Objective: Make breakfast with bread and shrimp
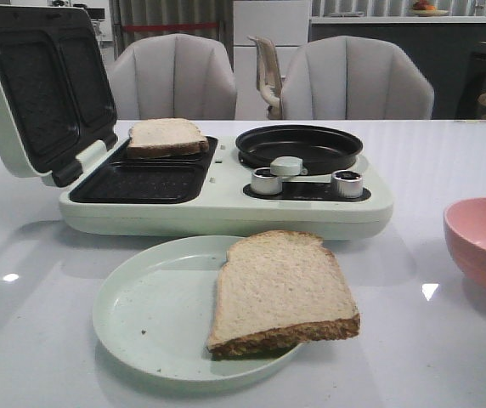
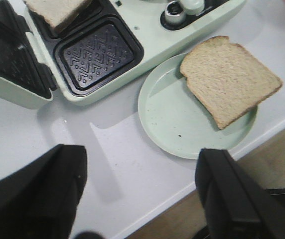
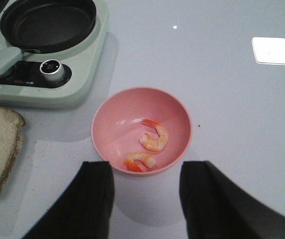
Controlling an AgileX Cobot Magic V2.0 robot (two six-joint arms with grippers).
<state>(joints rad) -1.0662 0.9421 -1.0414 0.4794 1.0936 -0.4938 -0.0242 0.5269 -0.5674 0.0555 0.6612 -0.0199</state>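
One slice of bread (image 1: 281, 291) lies on a pale green plate (image 1: 141, 314) at the table's front; it also shows in the left wrist view (image 2: 229, 79). A second slice (image 1: 166, 136) rests on the far grill cavity of the open sandwich maker (image 1: 226, 200). Two shrimp (image 3: 150, 147) lie in a pink bowl (image 3: 141, 130) at the right. My left gripper (image 2: 142, 174) is open and empty, above the table's front edge near the plate. My right gripper (image 3: 145, 189) is open and empty, just short of the bowl. Neither gripper shows in the front view.
The maker's lid (image 1: 35, 85) stands open at the left. A black round pan (image 1: 298, 146) with a handle and two knobs (image 1: 307, 181) sit on its right half. The near grill cavity (image 2: 97, 55) holds nothing. Grey chairs (image 1: 353, 81) stand behind the table.
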